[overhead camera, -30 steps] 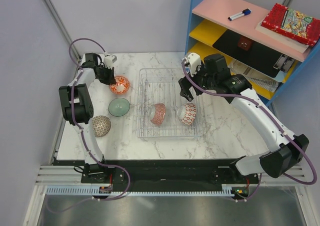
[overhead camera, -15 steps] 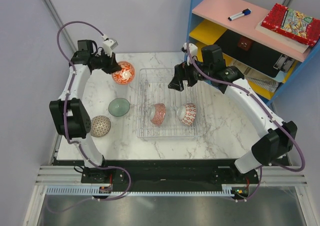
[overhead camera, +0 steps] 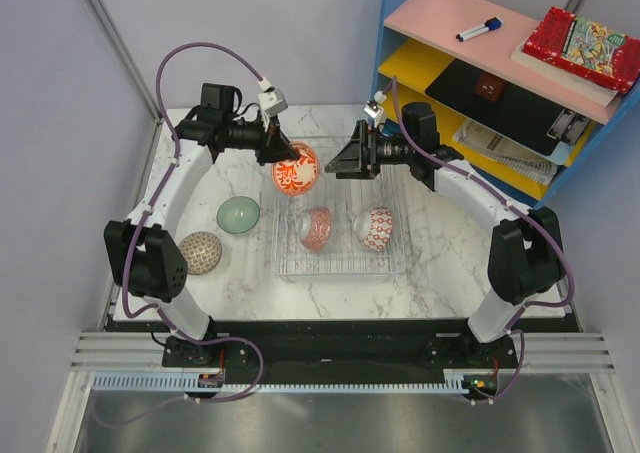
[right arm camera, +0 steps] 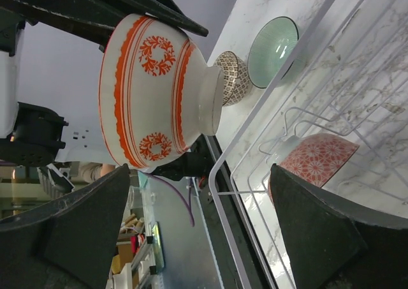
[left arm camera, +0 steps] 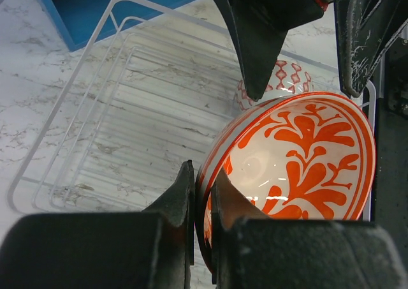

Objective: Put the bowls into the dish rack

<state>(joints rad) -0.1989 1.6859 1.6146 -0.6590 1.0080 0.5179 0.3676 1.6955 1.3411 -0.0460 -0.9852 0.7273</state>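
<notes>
The third bowl is on its way into the rack. The left fingers (left arm camera: 182,203) are clenched on the rim of a white ceramic bowl with an orange floral inside and orange bands outside (overhead camera: 296,170). One finger is inside the rim and one outside. They hold the bowl tipped on its side in the air over the 11 o'clock corner of the rectangular dish rack of thin silvery-white wire (overhead camera: 345,271). The rack lies in the middle of the white marbled counter (overhead camera: 440,253).

The right fingers (overhead camera: 350,160) are spread wide and grasp nothing. They hang over the rack's 12 o'clock edge, just beside the bowl and pointing at it.

This looks like a handover. The next move calls for closing the right fingers on the bowl in the air, before it goes down into the free far half of the rack. It should go down on its edge, without knocking the two bowls at the near side. The left fingers should let go only once the right fingers carry it.

There are five bowls:
- One is held in the air.
- Two stand on edge in the rack's 6 o'clock half, a red patterned bowl (overhead camera: 317,228) and a white bowl with red lattice (overhead camera: 376,228).
- Two wait on the counter at the rack's 9 o'clock side, a pale green bowl (overhead camera: 238,214) and a brown-speckled bowl (overhead camera: 201,252).

There is one rack and there are two arms.
</notes>
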